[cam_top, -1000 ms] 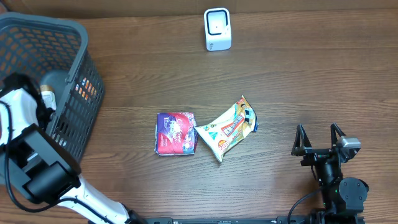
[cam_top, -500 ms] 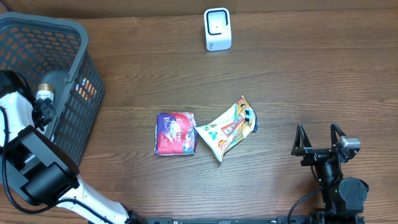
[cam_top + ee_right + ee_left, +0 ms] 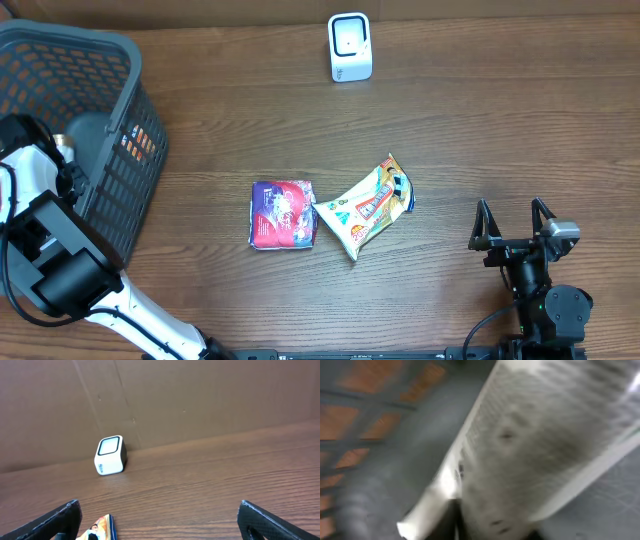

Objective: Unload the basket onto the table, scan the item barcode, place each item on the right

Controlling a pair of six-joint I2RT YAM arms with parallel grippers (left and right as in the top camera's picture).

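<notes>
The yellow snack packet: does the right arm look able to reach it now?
Probably yes: the right gripper stands with jaws open, and only bare table lies between it and the yellow snack packet.

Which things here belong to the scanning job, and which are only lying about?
For the job: white barcode scanner, grey basket, pale packet in the left wrist view (blurred).
Probably idle: purple packet, yellow snack packet, open right gripper.

No lettering can be read anywhere. The purple packet (image 3: 282, 213) and the yellow snack packet (image 3: 366, 205) carry bright printing too small to make out. The pale item (image 3: 545, 445) filling the left wrist view shows only blurred grey print.
</notes>
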